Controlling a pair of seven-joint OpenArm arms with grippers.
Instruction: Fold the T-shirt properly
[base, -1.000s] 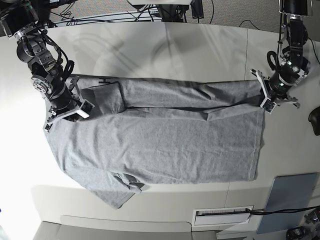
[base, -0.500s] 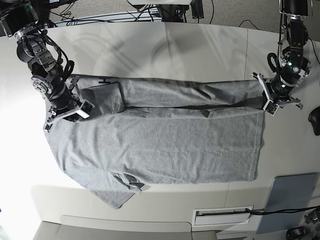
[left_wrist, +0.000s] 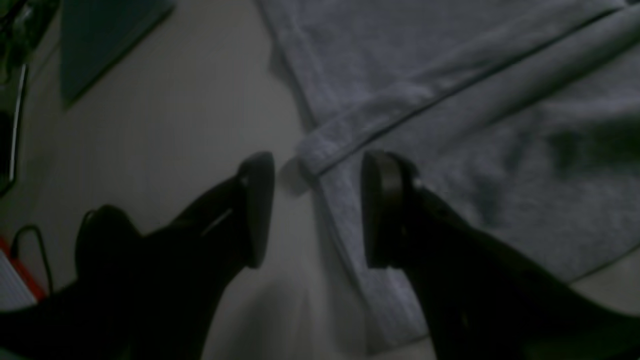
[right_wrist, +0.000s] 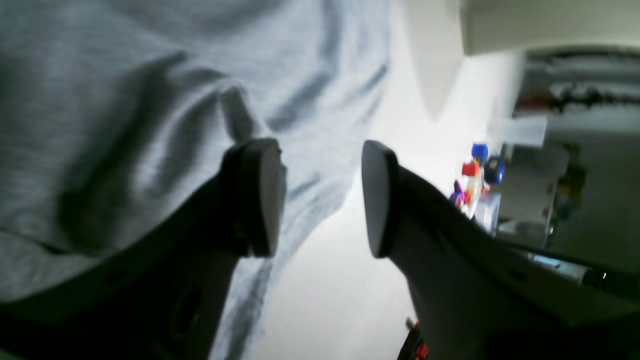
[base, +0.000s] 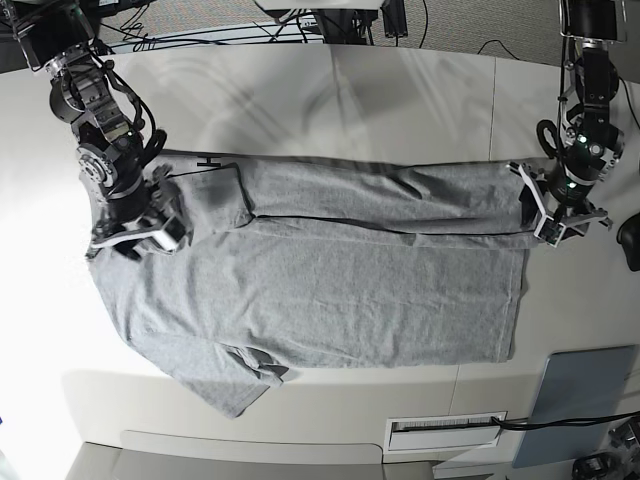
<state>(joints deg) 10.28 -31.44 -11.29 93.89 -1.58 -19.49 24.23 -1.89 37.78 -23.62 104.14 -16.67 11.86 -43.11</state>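
Base view: T-shirt (base: 330, 280) flat, one long edge folded inward. Left gripper (left_wrist: 317, 210) and right gripper (right_wrist: 322, 197) spread, holding nothing, straddling the fold's ends, likely to let it settle.

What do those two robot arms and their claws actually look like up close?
Both arms are black and jointed, with loose black cables looping beside them. The left claw has two flat, rounded dark pads on thick curved black fingers. The right claw has the same paddle-like pads. From the base view, each claw sits on a pale grey bracket, and the left arm shows small green lights.
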